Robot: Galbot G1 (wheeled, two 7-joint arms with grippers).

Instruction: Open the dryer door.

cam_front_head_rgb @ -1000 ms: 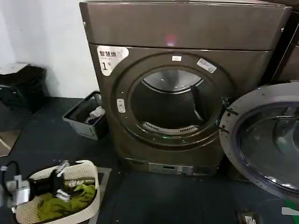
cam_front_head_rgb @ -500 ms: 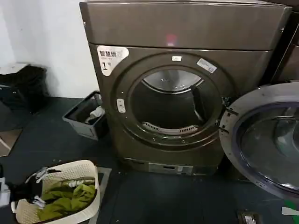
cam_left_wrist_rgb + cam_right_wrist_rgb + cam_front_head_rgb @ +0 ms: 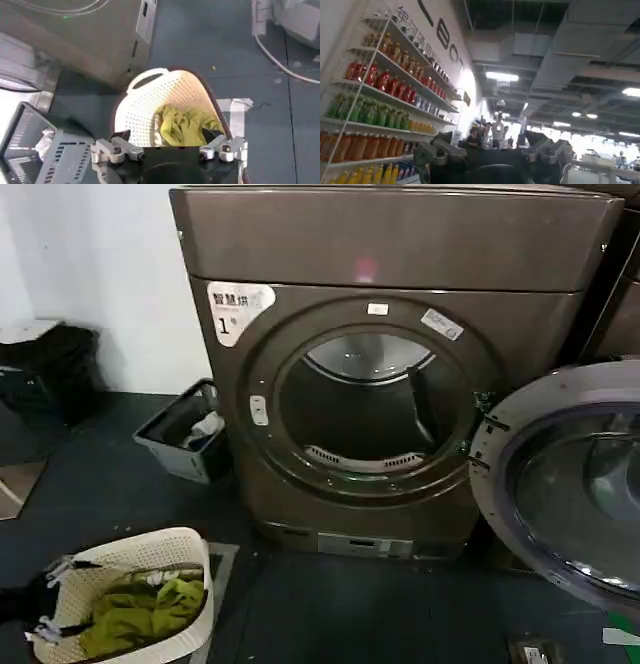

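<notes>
Head view: the dryer door (image 3: 570, 484) stands swung wide right of the dryer (image 3: 380, 384). Left wrist view: left hand (image 3: 172, 151), fingers spread, above the laundry basket (image 3: 150, 100). Right wrist view: right hand (image 3: 492, 150), spread, faces drink shelves (image 3: 380, 100).

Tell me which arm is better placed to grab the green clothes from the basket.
Left. The left gripper hangs open over the basket and green clothes; the right gripper points up toward the ceiling.
</notes>
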